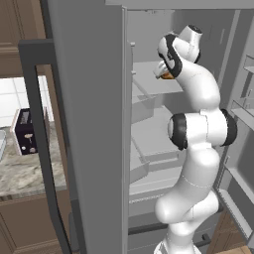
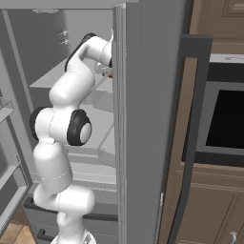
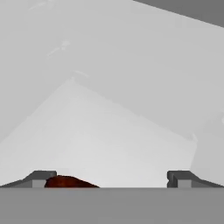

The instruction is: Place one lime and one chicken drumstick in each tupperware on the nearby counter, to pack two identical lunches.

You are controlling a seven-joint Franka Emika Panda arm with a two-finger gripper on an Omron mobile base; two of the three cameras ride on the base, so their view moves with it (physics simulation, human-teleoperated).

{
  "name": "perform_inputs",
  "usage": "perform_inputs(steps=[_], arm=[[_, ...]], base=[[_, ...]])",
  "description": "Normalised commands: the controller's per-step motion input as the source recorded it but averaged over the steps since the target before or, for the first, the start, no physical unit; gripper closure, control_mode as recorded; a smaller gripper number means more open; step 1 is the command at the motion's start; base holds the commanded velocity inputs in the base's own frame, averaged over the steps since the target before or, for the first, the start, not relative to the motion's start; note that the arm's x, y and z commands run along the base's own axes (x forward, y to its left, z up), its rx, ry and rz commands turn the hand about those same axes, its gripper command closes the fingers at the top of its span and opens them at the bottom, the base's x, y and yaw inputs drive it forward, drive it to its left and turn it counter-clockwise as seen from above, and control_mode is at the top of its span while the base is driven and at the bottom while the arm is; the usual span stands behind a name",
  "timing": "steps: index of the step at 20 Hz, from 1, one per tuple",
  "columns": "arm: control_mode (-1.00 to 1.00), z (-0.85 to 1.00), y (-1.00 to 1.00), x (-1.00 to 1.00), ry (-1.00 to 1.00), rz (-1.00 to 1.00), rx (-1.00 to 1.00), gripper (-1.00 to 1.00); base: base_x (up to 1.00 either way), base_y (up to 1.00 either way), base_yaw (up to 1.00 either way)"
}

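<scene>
My arm reaches into the open fridge at an upper shelf [image 1: 149, 69]. My gripper [image 3: 111, 178] is open, its two fingertips standing wide apart. A dark red-brown chicken drumstick [image 3: 70, 182] lies just inside the left fingertip [image 3: 41, 178], mostly cut off by the bottom of the hand view. The same drumstick shows as an orange-brown spot [image 1: 167, 76] under the hand [image 1: 161, 69] and beside the door edge [image 2: 110, 74]. The counter [image 1: 25, 173] lies to the left, outside the fridge. The lime is out of view, and the edge of a tupperware shows on the counter at the far left.
The grey fridge door [image 1: 89, 124] stands open between the arm and the counter. Door bins [image 1: 243, 104] line the right side. A dark toaster [image 1: 26, 131] sits on the counter. A built-in oven [image 2: 226, 119] is to the right of the fridge.
</scene>
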Motion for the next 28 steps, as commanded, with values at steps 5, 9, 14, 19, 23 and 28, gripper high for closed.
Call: perform_inputs(steps=[5,9,14,19,23,28], arm=[[-1.00,-0.43,0.00,0.00,0.00,0.03,-0.09,-1.00],[-1.00,-0.65,0.00,0.00,0.00,0.02,-0.16,1.00],[-1.00,-0.62,0.00,0.04,0.00,0.02,-0.12,1.00],[-1.00,-0.29,0.00,-0.06,-0.03,0.00,0.00,1.00],[-1.00,-0.24,0.00,-0.42,-0.12,-0.02,0.00,1.00],[-1.00,0.00,0.19,-0.16,-0.01,-0.06,0.00,1.00]], base=[[0.00,0.00,0.00],[0.00,0.00,0.00],[0.00,0.00,0.00],[0.00,0.00,0.00],[0.00,0.00,0.00],[0.00,0.00,0.00]])
